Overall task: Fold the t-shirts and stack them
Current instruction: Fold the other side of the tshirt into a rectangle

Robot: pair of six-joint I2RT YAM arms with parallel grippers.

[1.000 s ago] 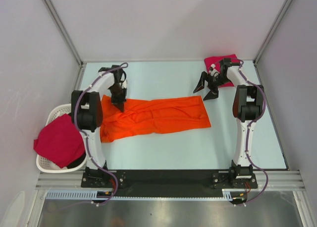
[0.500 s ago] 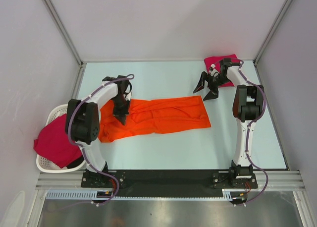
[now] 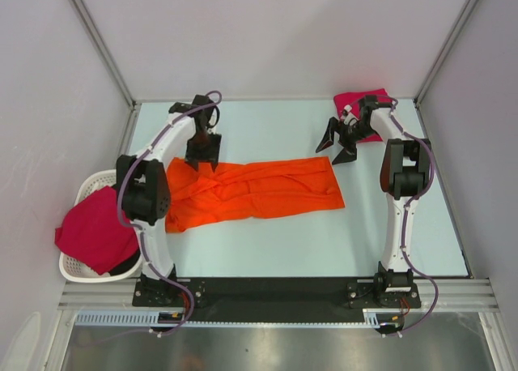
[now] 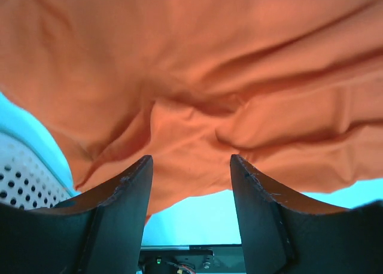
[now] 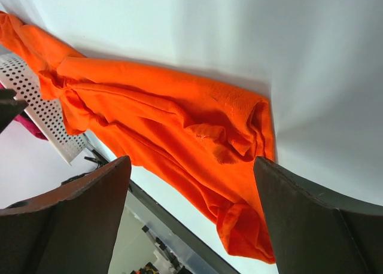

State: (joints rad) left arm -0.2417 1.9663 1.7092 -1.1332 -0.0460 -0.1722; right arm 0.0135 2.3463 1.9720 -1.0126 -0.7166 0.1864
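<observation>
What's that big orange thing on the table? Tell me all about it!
It is a bright orange t-shirt, soft and wrinkly like cotton. It lies folded into a long strip across the pale blue table, bunched at its left end. The left gripper hangs open just above that end, gripping nothing.

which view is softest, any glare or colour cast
Left wrist: softest, the orange t-shirt close and slightly blurred, table tinted cyan. Right wrist: table washed out near white, dark jaws out of focus. Top external: sharp, evenly lit, no glare.
</observation>
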